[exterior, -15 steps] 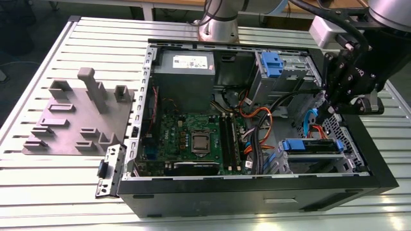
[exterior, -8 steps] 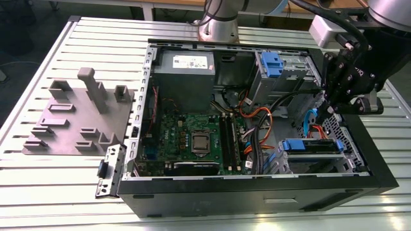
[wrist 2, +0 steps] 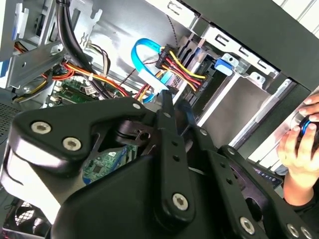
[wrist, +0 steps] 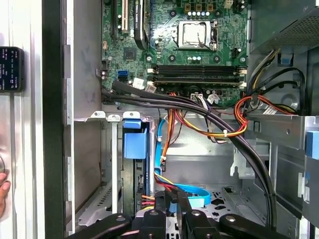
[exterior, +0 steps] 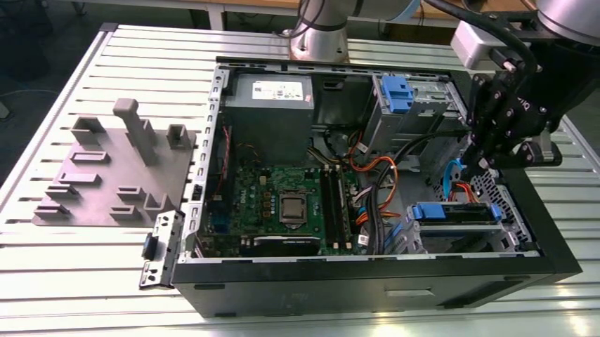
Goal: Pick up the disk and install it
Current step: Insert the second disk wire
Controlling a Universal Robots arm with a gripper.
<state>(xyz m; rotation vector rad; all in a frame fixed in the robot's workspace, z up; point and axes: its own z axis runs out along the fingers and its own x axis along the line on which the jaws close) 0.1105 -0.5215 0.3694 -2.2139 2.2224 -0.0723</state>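
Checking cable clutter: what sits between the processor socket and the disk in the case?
In the exterior view, memory slots and a bundle of orange and black cables lie between the processor socket and the disk.

one open computer case [exterior: 375,281], one grey fixture plate [exterior: 103,175], one motherboard [exterior: 281,203].

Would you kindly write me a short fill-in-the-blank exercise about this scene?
1. The gripper hangs above the open computer ____.
2. In the second wrist view, the flat cable arching beyond the gripper is ____ in colour.
3. The grey fixture plate lies to the exterior view's ____ of the case.

Missing words: case; blue; left.
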